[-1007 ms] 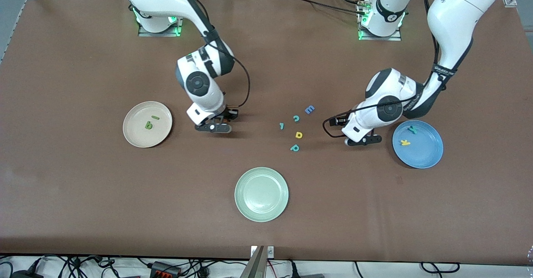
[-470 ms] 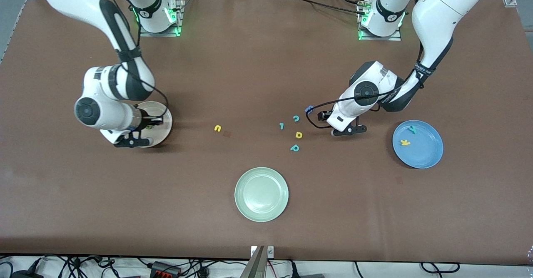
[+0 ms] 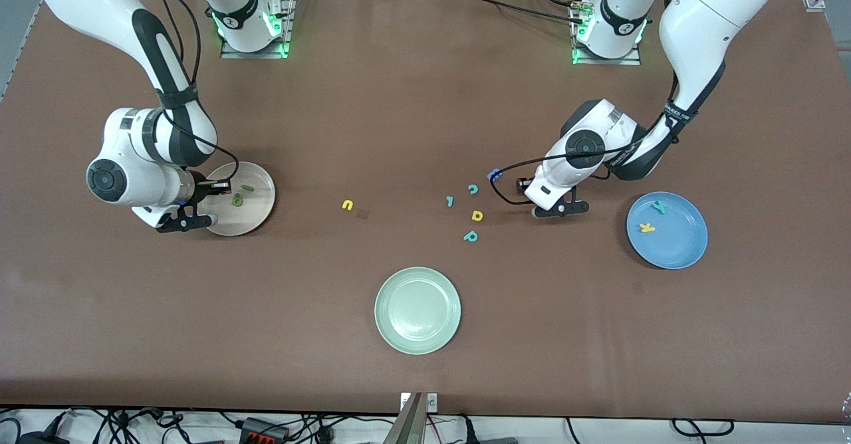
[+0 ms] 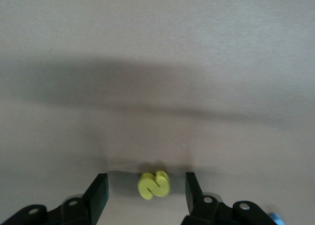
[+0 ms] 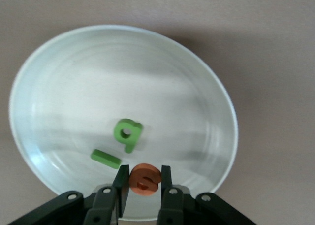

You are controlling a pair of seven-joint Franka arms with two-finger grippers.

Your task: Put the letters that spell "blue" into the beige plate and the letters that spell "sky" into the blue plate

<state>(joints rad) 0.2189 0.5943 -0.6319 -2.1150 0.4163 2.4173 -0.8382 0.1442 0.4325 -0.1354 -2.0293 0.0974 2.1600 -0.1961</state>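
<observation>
From the front you have three plates: the beige plate (image 3: 256, 188) toward the right arm's end, the blue plate (image 3: 667, 230) toward the left arm's end, and a pale green plate (image 3: 417, 310) nearest the camera between them; in the beige plate lie two letters, a green b (image 3: 237, 199) and a green l (image 3: 247, 187); in the blue plate two more, a yellow k (image 3: 646, 228) and a teal y (image 3: 659, 207); loose on the table you can count a yellow u (image 3: 347, 205), a teal hook (image 3: 449, 201), a teal c (image 3: 473, 189), a yellow a (image 3: 477, 215) and a teal p (image 3: 471, 236); a blue letter (image 3: 492, 175) peeks out beside the left arm's cable.

In your left wrist view the left gripper (image 4: 146, 191) stands spread either side of a yellow s (image 4: 154, 184) on the table, its fingers clear of it.

In your right wrist view the right gripper (image 5: 144, 184) pinches an orange e (image 5: 144, 178) over the beige plate's rim, beside the b and l.
</observation>
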